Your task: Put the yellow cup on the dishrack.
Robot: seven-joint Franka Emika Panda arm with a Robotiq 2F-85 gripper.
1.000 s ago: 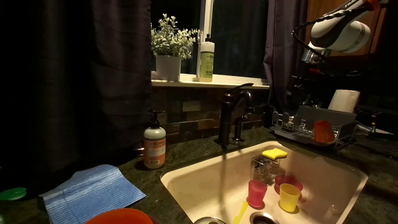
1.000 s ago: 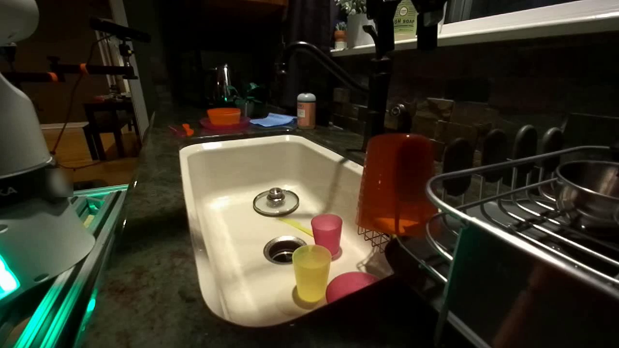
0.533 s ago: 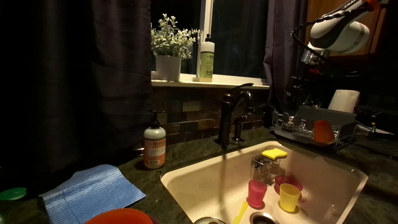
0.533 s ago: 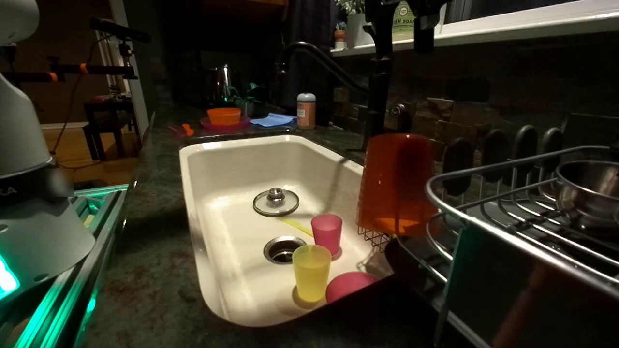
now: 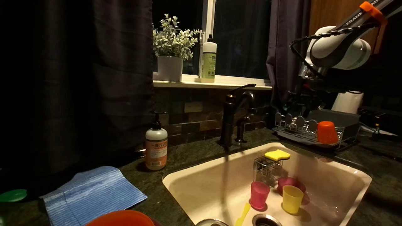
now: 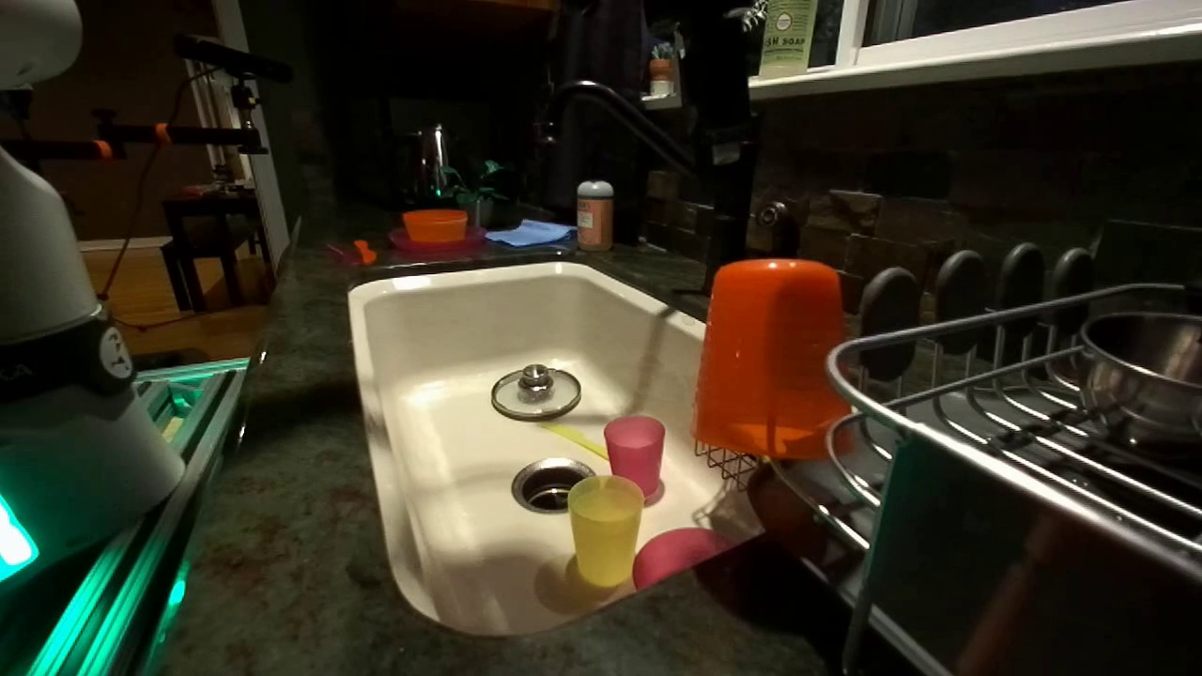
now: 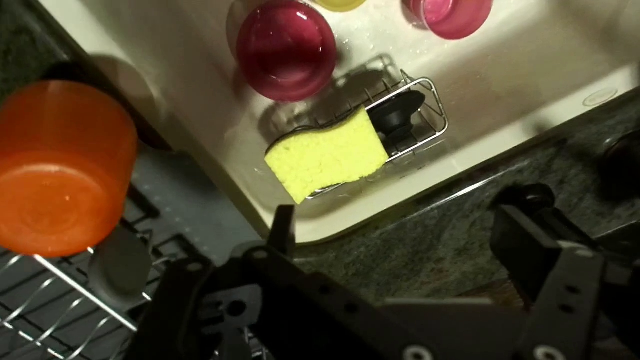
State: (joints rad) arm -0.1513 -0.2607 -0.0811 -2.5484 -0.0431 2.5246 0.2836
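Gripper fingers stand wide apart, counter visible between; arm sits lower than before; yellow cup still in sink

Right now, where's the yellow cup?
In an exterior view, the yellow cup stands upright in the sink, right of the pink cup and in front of the pink bowl.

Dark counter: soap, rack set near back edge; cloth laid beside soap, plate nearer front edge.
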